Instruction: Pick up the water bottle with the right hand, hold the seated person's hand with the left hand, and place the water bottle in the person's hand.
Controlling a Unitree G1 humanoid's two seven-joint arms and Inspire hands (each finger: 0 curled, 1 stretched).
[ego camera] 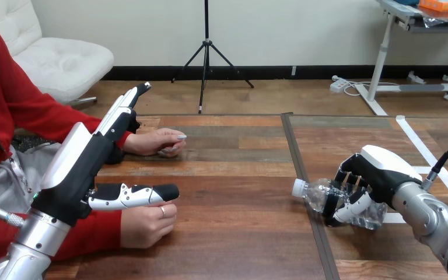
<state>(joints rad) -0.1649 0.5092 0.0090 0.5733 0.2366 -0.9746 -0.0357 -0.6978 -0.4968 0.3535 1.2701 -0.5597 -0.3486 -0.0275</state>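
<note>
One step out of three looks roughly sorted, the other two not so much. The right hand [379, 172] has its fingers curled round the water bottle [312, 195], clamped on the fat part of the body. The bottle lies on its side at the right of the table [239, 245], cap pointing toward the middle, just past the dark seam [299, 157] that runs up the tabletop. I honestly can't tell if it's off the wood or resting on it, so I'd call the grab done and the lift a maybe.

The left hand [87, 160] is where the work is left. It's over on the left side, fingers straight and together, pointing up and away across the table, with the thumb [151, 193] sticking out sideways. That thumb sits right over the person's nearer hand [146, 224], which is loosely curled on the table; touching or just hovering, can't say. The person's farther hand [160, 142] lies loosely curled on the table just beyond the robot's fingers, its wrist hidden behind them. Nothing is wrapped round either one, so I wouldn't count the hand-hold as done.

The bottle and the person's hands are well apart, with most of the table between them. My read: the left hand has to close on one of those hands, then the bottle has to cross over and get handed off.
</note>
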